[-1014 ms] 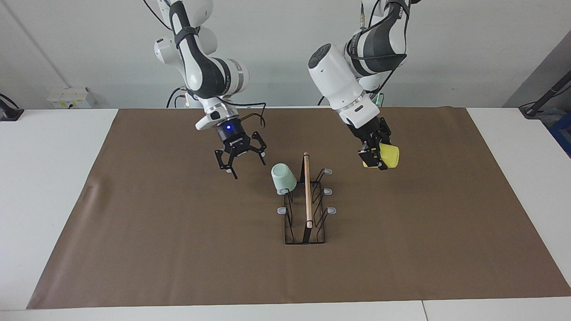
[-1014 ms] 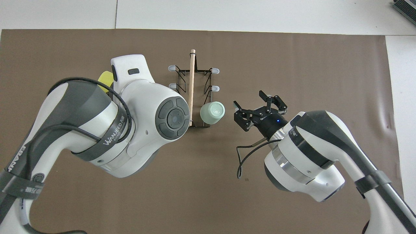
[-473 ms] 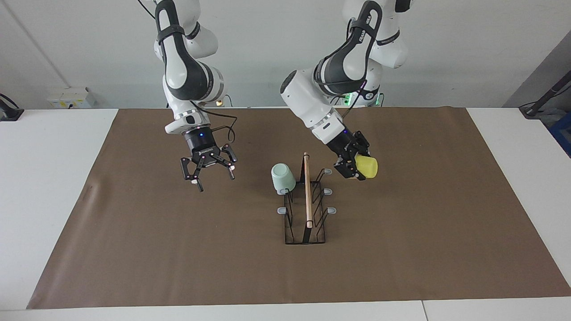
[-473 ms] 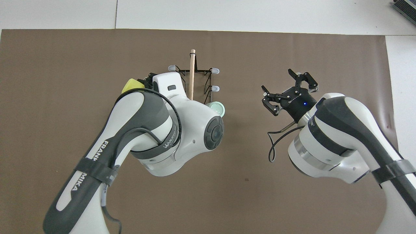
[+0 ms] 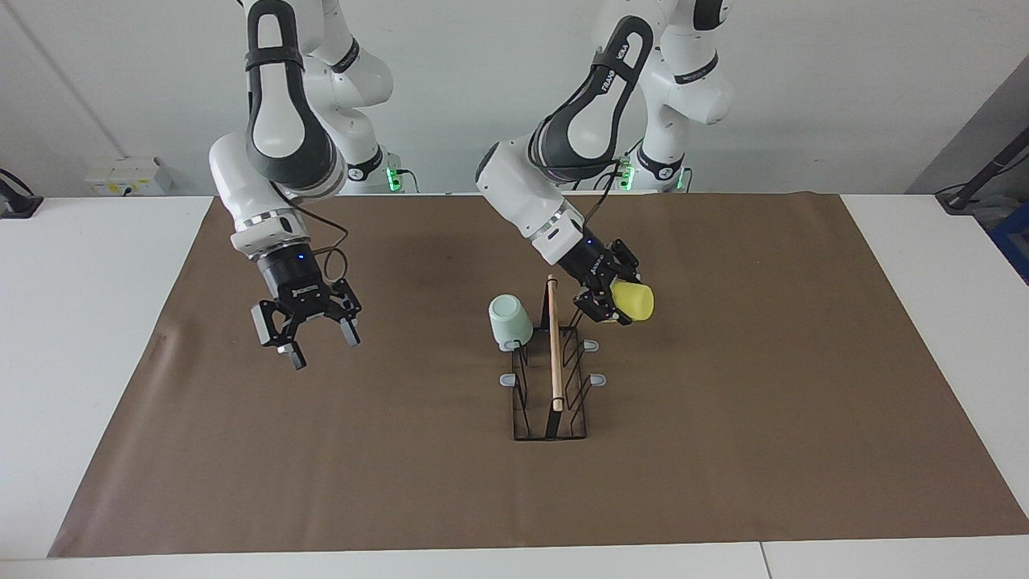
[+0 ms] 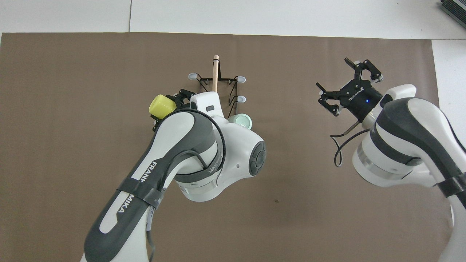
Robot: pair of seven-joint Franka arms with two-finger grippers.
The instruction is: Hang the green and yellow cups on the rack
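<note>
A white table (image 5: 96, 338) carries a large brown mat (image 5: 402, 450) that fills most of both views. Two white and grey robot arms reach over it from the robots' end.

In the facing view, the right arm stands at about ten o'clock from the mat's centre. Its right gripper (image 5: 308, 336) (image 6: 349, 92) hangs over bare mat toward the right arm's end of the table, fingers spread wide and holding nothing.

The left arm comes in from about one o'clock and bends down toward the centre. Its left gripper (image 5: 604, 304) (image 6: 168, 107) is clenched on the yellow cup (image 5: 633, 301) (image 6: 161, 106), which lies tilted on its side in the air. The cup is just beside the rack's end nearest the robots, on the side toward the left arm's end of the table.

The rack (image 5: 551, 378) (image 6: 218, 87) sits at the mat's centre: black wire, a pale wooden rod along its top, grey-tipped pegs on both sides.

The green cup (image 5: 510, 319) (image 6: 242, 120) hangs mouth-down on the peg nearest the robots, on the side toward the right arm's end, at about nine o'clock from the yellow cup in the facing view.
</note>
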